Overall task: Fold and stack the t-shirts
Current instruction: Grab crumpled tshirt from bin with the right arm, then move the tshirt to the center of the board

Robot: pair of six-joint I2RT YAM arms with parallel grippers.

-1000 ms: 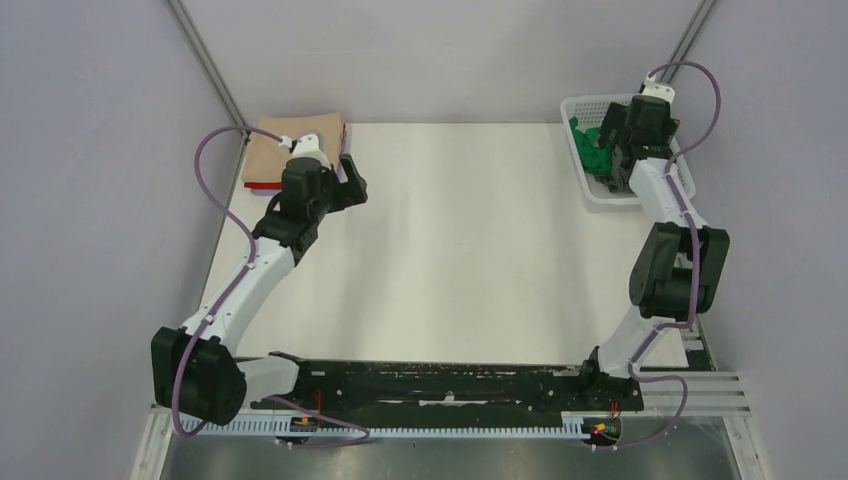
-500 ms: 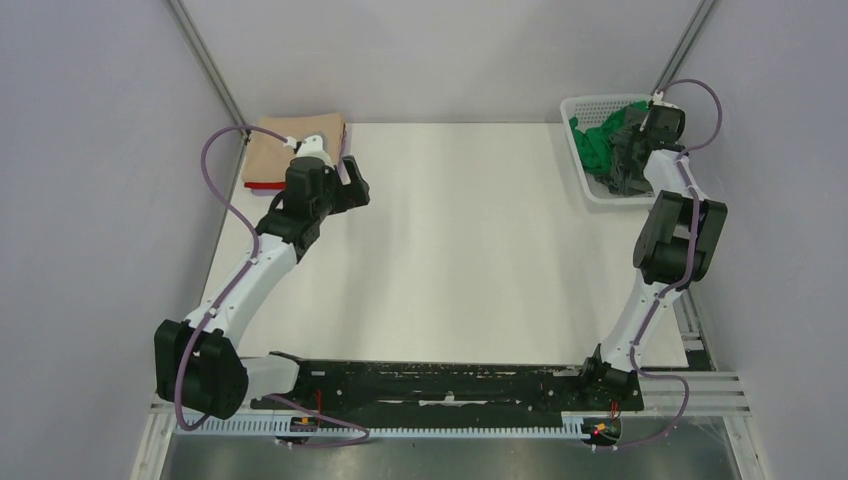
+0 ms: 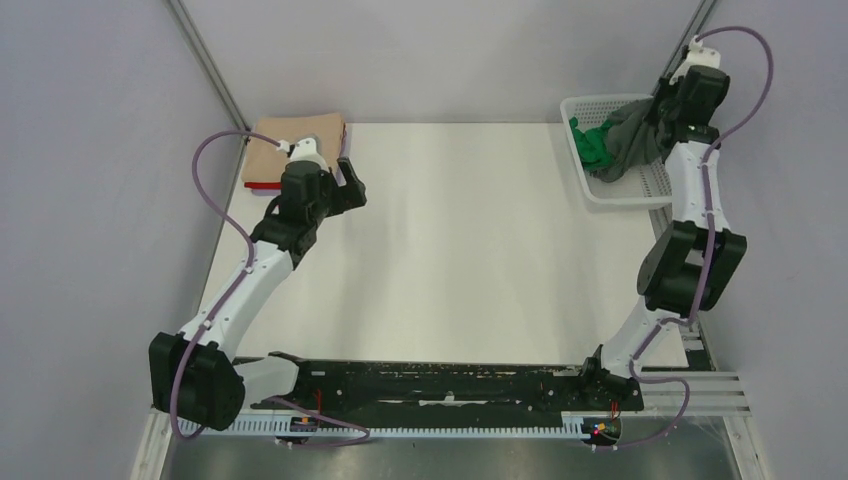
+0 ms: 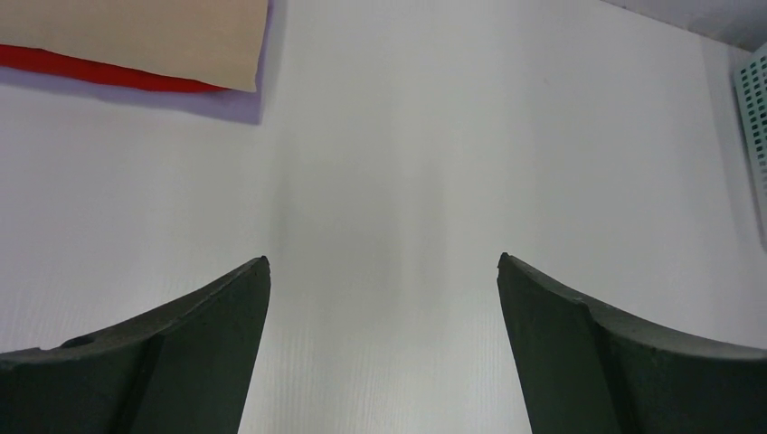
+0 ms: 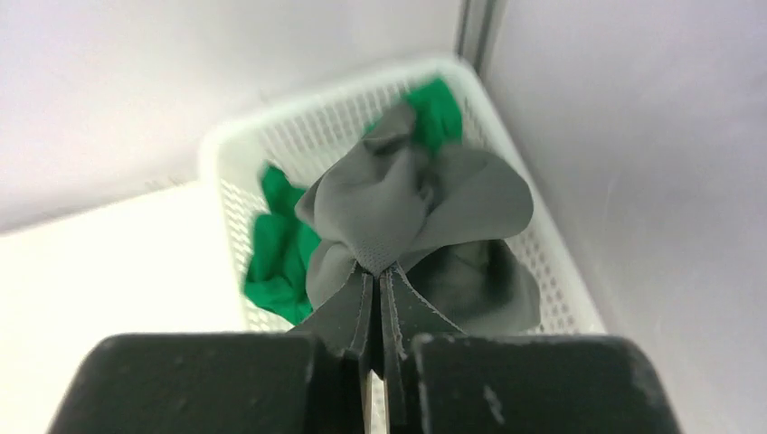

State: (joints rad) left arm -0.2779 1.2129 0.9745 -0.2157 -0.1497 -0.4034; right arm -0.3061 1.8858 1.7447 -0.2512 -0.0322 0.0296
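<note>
T-shirts lie in two places. At the table's [image 3: 450,250] far-left corner a folded tan tee [image 3: 275,148] sits on a red tee [image 3: 262,186], with a pale lilac edge [image 4: 237,104] showing beneath them in the left wrist view. Just beside that stack the left gripper [image 3: 352,186] hovers over bare tabletop, jaws spread wide and holding nothing. At the far right stands a white mesh basket [image 3: 652,182]. The green tee [image 3: 592,143] lies crumpled inside it, against the left wall. The right gripper [image 3: 668,108], above the basket by the wall, is clamped on a bunched fold of the dark grey tee [image 3: 630,145], which hangs down into the basket, partly covering the green one.
</note>
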